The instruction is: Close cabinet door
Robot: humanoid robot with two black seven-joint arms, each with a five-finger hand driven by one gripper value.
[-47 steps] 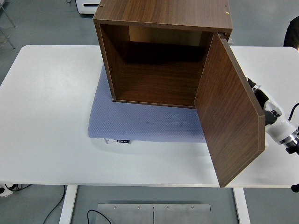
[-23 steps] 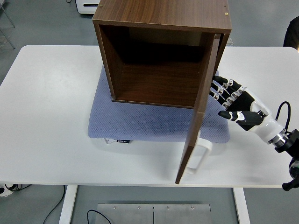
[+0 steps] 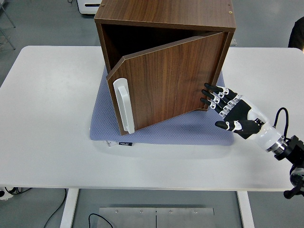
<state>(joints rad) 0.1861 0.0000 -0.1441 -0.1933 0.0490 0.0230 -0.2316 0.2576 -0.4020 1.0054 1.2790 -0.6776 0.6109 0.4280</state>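
Note:
A dark walnut cabinet (image 3: 166,19) stands on a blue-grey mat (image 3: 156,126) at the table's middle back. Its door (image 3: 166,80), hinged on the right, hangs nearly shut with a narrow gap left at the top and left side. A white handle (image 3: 122,105) runs down the door's left edge. My right hand (image 3: 223,107) reaches in from the lower right, open, its outstretched fingertips (image 3: 205,93) touching the door's lower right part near the hinge side. The left arm does not show.
The white table (image 3: 47,118) spreads wide to the left and in front of the mat. A dark sleeve of a person (image 3: 297,33) shows at the right edge. A white appliance (image 3: 90,5) stands on the floor behind.
The door has swung from wide open toward the left until it is almost shut. My right hand followed behind it, moving left, fingers pointing at the door's outer face.

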